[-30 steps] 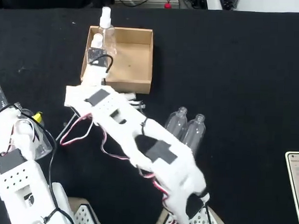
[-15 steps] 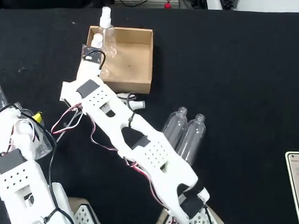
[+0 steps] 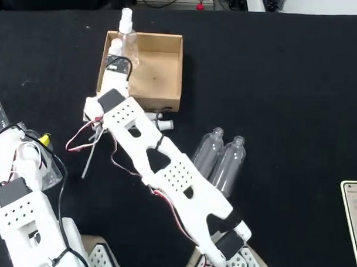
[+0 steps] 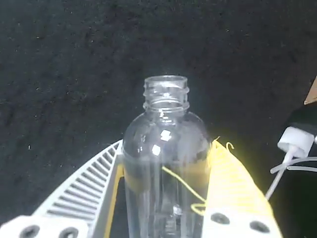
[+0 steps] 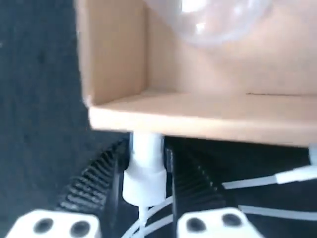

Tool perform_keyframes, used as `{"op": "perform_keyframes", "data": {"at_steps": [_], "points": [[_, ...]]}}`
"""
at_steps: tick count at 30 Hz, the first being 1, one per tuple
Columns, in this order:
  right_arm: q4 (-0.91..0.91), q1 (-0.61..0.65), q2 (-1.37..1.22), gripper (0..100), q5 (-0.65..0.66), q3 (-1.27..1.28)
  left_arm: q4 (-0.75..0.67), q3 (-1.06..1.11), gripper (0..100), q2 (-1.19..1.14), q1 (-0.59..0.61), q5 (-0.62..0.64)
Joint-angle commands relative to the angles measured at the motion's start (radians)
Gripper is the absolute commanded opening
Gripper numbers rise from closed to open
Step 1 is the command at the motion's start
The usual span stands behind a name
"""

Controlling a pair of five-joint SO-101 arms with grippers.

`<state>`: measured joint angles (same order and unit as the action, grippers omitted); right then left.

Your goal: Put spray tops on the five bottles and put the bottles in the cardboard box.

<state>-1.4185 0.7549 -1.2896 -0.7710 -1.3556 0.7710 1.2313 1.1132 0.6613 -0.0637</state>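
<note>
Right gripper clenched on white spray top, tip against outer wall of box. Capped bottle stands inside box, just beyond wall. Loose top lies just beside gripper on black table. Two bare bottles lie side by side, touching, well behind gripper, next to its arm. Left gripper grasps open bottle around body, neck clear of fingers, well apart from box.

Overhead camera looks down; close wrist cameras face forward, right sharing the box.
</note>
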Motion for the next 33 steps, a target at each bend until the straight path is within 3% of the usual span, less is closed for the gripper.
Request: {"op": "perform_keyframes", "data": {"at_steps": [1, 3, 9, 18, 33], "points": [[-0.137, 0.055, 0.013, 1.1, 0.095, -0.220, -0.014, -0.039, 22, 0.017, -0.001, 0.008], [-0.204, 0.068, 0.019, 1.1, 0.153, -0.337, -0.014, -0.039, 22, 0.017, -0.001, 0.008], [-0.221, 0.064, 0.114, 1.1, 0.262, -0.303, -0.014, -0.038, 22, 0.017, -0.001, 0.008], [-0.315, 0.071, 0.124, 1.1, 0.262, -0.320, -0.014, -0.038, 22, 0.017, -0.001, 0.008], [-0.353, 0.081, 0.352, 1.1, 0.287, -0.271, -0.017, -0.035, 22, 0.017, -0.002, 0.008]]}}
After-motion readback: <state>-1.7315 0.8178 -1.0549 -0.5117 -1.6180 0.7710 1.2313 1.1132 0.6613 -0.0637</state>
